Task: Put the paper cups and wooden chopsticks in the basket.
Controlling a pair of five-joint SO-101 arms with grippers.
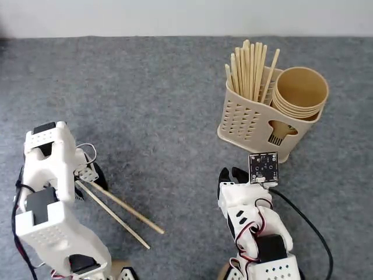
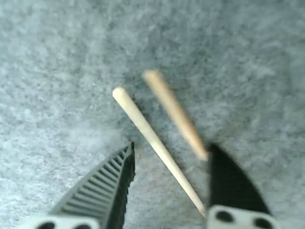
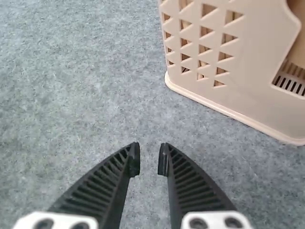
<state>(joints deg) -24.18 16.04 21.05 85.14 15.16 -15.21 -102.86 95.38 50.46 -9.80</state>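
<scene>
Two loose wooden chopsticks (image 1: pixel 125 207) lie side by side on the grey carpet at the lower left. My left gripper (image 1: pixel 87 178) is at their far ends. In the left wrist view it (image 2: pixel 171 147) stands open, with the pale chopstick (image 2: pixel 152 138) and the browner one (image 2: pixel 176 114) between its fingers. The beige basket (image 1: pixel 245 119) stands at the upper right and holds a bundle of chopsticks (image 1: pixel 250 64) and stacked paper cups (image 1: pixel 300 87). My right gripper (image 1: pixel 232 175) sits just in front of the basket (image 3: pixel 228 57), its fingers (image 3: pixel 128 167) almost together with nothing between them.
Grey carpet (image 1: pixel 145 105) covers the whole table, with open room between the left arm and the basket. The right arm's black cable (image 1: pixel 309 224) runs along the lower right.
</scene>
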